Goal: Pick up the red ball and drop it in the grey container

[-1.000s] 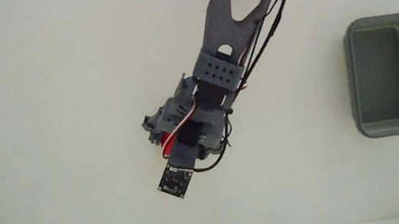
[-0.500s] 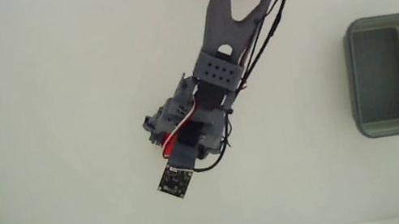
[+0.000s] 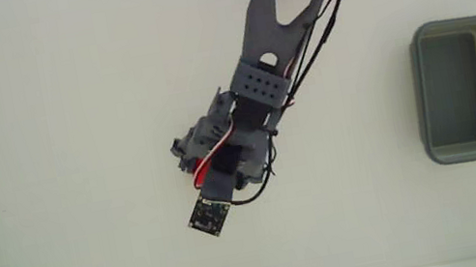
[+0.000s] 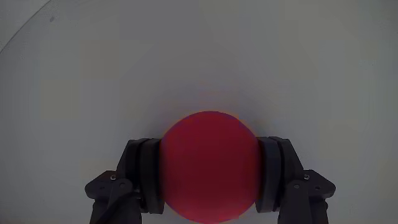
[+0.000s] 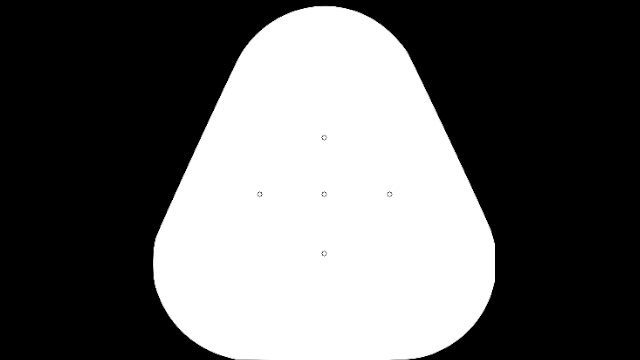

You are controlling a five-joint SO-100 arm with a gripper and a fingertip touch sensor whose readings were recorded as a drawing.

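Red ball [image 4: 208,165] sits pinched between both pads of the claw [image 4: 208,177], one pad on each flank, low over the white surface [image 4: 199,56]. Grip looks centred. Advice: lift straight before swinging, hold pressure steady. Grey container [image 3: 462,89] stands well apart, at the fixed view's right edge, empty.

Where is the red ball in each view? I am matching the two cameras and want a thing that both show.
Fixed view: the red ball shows only as a red sliver under the arm's head, left of centre, far left of the grey container.
Wrist view: it fills the lower centre, pressed between the two fingers of the hand.
Shared landmark: the ball itself on the white table; the container is not in the wrist view.
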